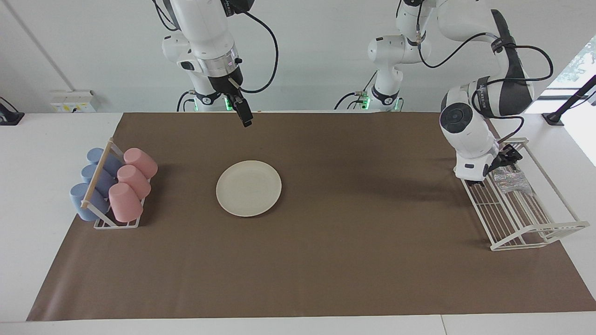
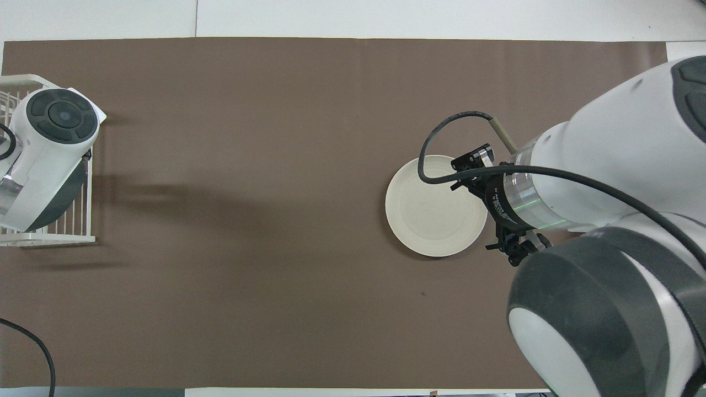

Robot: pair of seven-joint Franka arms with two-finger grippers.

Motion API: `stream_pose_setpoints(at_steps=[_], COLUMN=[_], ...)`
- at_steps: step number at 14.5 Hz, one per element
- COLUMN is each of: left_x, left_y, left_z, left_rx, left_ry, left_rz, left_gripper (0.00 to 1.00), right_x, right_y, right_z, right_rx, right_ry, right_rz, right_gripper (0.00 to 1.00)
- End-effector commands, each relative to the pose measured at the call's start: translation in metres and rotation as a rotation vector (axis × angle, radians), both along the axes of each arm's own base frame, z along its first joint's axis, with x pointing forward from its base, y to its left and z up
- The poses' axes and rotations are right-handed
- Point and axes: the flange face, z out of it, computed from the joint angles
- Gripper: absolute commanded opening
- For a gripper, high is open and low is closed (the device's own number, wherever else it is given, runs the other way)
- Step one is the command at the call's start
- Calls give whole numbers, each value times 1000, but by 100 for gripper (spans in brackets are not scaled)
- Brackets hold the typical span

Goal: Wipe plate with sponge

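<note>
The plate (image 1: pixel 248 188) lies flat on the brown mat (image 1: pixel 326 260) covering the counter, and I place everything else from it. The sponge (image 1: pixel 511 180), a crinkled silvery pad, sits well apart from the plate, toward my left arm's end of the counter, inside a white wire rack (image 1: pixel 535 232). My left hand (image 1: pixel 505 160) is down in that rack, right at the sponge on the end nearer my bases; its fingers are apart, not yet gripping. My right hand (image 1: pixel 247 122) waits in the air above the mat, off the plate's rim on the side nearer my bases, and its fingers are apart too. A second rack holding pink and blue cups (image 1: pixel 114 186) stands beside the plate toward my right arm's end. The step in hand, as I judge it, is taking the sponge. To do it well I should pinch the pad near its middle so the soft mesh bunches between my fingers, lift straight up to clear the rack's wires and rail, then carry it across and set it flat on the plate.
</note>
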Motion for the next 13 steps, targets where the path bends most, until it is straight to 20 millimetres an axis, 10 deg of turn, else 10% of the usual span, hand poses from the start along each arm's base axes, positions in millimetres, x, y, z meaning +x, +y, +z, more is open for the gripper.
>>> stream_pose_setpoints(at_steps=[1, 4, 7, 13], left_x=[-1, -1, -1, 2], left_y=[4, 5, 7, 6], left_z=[-5, -5, -5, -1], left_rx=[6, 2, 0, 1], left_ry=[-19, -22, -26, -31], left_rz=[-17, -20, -20, -24], left_gripper=[96, 76, 5, 0], right_x=[-11, -11, -13, -29], right_y=[-2, -3, 3, 22], right_z=[0, 0, 1, -8], right_rx=[-16, -15, -1, -17], right_ry=[17, 15, 18, 11], right_rz=[-54, -62, -65, -92], right_gripper=[100, 100, 100, 100])
